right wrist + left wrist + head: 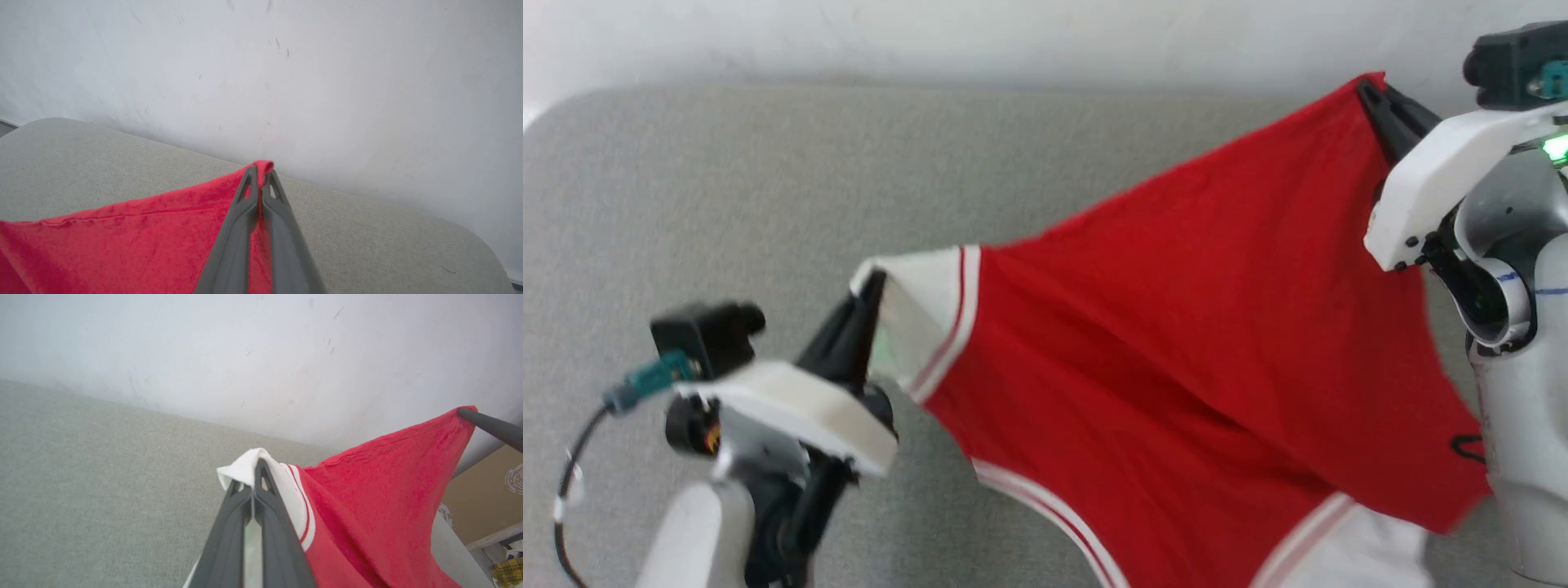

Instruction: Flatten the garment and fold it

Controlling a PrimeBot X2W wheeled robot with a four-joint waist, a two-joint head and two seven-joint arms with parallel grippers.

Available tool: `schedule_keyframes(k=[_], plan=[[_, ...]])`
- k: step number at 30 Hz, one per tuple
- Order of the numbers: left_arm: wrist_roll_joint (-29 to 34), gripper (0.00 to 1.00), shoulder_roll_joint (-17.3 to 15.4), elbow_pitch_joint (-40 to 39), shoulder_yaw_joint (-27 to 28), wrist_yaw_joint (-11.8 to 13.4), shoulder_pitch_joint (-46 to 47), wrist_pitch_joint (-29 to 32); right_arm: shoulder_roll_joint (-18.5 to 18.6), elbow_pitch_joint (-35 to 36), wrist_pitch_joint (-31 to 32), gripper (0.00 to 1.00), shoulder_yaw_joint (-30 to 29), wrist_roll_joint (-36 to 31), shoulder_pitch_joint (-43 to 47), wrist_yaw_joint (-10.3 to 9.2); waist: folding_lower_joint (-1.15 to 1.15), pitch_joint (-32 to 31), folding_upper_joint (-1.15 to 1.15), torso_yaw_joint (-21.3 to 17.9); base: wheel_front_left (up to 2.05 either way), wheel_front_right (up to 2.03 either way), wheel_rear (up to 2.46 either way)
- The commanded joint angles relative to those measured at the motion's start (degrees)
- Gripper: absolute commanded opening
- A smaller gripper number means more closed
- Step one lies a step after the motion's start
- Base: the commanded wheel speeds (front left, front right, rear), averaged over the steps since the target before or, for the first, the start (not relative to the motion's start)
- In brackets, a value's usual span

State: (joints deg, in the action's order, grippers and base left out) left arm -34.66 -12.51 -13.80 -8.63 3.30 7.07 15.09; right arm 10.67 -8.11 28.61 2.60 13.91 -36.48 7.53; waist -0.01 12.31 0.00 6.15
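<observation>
The garment (1176, 343), a red T-shirt with white striped sleeve ends, hangs stretched in the air between my two grippers above the grey table. My left gripper (872, 282) is shut on a white sleeve end (245, 467) at the left. My right gripper (1368, 88) is shut on a red corner of the garment (261, 166) at the upper right, higher than the left. The cloth sags between them, and another white sleeve end (1339, 539) droops at the bottom. In the left wrist view the right gripper's dark finger (490, 426) pinches the far red corner.
The grey cloth-covered table (727, 204) runs under the garment, with a rounded far left corner. A white wall (1013, 33) stands close behind it. Boxes and clutter (506, 567) lie off the table's right side.
</observation>
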Motion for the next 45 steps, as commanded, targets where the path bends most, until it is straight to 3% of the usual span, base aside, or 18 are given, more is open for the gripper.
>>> schedule_keyframes(k=[1,6,12,26,38,45], plan=[[1.14,0.00,-0.48,0.63,0.66,0.63,3.59,-0.45,-0.33,1.02,-0.94,0.00,-0.35,0.66,0.85,-0.04,0.01,-7.10,0.00,-4.60,0.00,0.00,0.00],[3.22,0.00,-1.17,4.12,0.98,1.53,13.17,0.25,-0.58,1.90,-1.36,0.00,-0.64,1.38,-0.02,-0.04,0.01,-11.19,0.00,-6.36,0.00,0.00,0.00],[5.52,0.00,-2.52,12.93,-0.34,0.54,26.99,2.23,-0.64,-0.40,-0.51,0.00,-0.78,1.94,-3.75,-0.04,0.01,-14.55,0.00,-7.36,0.00,0.00,0.00],[10.46,0.00,-6.51,33.84,-2.46,-1.91,52.53,4.77,-1.87,-14.28,-2.39,0.00,0.79,-2.41,-19.94,-0.04,0.01,-14.34,0.00,-10.42,0.00,0.00,0.00],[12.15,0.00,-7.55,43.60,-3.42,-3.62,68.35,3.14,-4.92,-27.86,-4.26,0.00,0.02,-7.31,-34.57,-0.04,0.01,-3.78,0.00,-12.61,0.00,0.00,0.00],[12.92,0.00,-8.25,44.53,-2.53,-4.73,77.29,-4.37,-6.45,-30.80,-7.11,0.00,-2.60,-10.81,-43.23,-0.04,0.01,7.94,0.00,-13.66,0.00,0.00,0.00]])
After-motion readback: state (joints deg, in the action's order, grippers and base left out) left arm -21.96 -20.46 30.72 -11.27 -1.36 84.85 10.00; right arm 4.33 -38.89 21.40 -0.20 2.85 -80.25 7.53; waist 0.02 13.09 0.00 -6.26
